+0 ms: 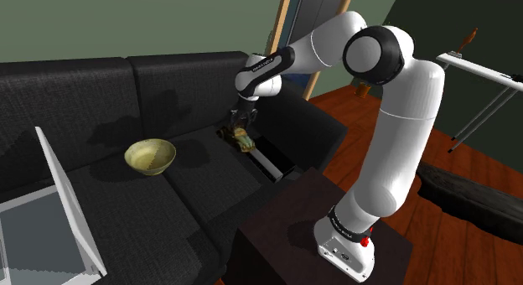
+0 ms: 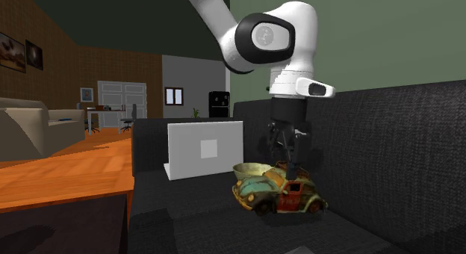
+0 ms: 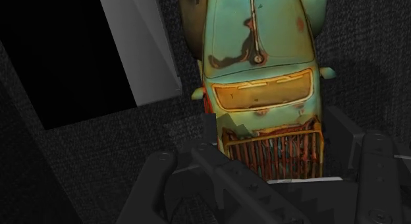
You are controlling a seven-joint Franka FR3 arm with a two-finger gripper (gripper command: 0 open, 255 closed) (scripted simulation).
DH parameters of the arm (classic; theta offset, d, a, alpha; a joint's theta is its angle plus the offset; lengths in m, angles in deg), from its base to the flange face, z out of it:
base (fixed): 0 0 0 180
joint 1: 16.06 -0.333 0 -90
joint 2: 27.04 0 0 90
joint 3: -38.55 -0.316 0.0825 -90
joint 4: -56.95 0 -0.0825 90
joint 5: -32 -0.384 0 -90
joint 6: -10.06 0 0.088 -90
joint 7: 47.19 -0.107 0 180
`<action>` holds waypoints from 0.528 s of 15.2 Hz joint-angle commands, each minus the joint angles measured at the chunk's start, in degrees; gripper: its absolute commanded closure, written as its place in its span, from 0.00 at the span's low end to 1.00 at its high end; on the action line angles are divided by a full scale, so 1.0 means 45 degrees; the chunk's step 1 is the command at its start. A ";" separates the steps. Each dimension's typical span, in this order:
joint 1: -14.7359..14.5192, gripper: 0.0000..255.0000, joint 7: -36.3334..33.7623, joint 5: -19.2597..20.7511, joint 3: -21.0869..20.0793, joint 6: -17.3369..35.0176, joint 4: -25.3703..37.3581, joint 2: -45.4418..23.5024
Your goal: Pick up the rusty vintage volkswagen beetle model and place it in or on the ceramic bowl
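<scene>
Right of the bowl (image 1: 150,155) in the shoulder view, apart from it across a cushion seam of the black sofa (image 1: 197,199), sits the toy car (image 1: 244,139), its faded teal body blotched with rust. The gripper (image 3: 273,157) hangs directly over the car, pointing down at the seat. Seen from the wrist, the car's long axis runs straight away from the gripper. The jaws stand open across its width, with one of the black fingers (image 3: 178,180) on each side of the rusty slatted rack on the roof. A thin gap seems to remain on both sides, so nothing is held yet. That is the relation the next move turns on: the fingers bracket the short axis, so closing should pinch the car's flanks rather than its ends. The hold would sit near the middle and not at one end, so the car should stay fairly level once raised. The carry to the bowl would then run towards the shoulder view's left.
</scene>
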 commanded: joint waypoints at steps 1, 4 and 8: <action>-0.0015 1.00 -0.0063 0.0068 0.0032 -0.0276 0.0012 0.0283; -0.0034 1.00 -0.0161 0.0164 0.0069 -0.0703 0.0093 0.0634; -0.0054 1.00 -0.0285 0.0284 0.0111 -0.1282 0.0241 0.1074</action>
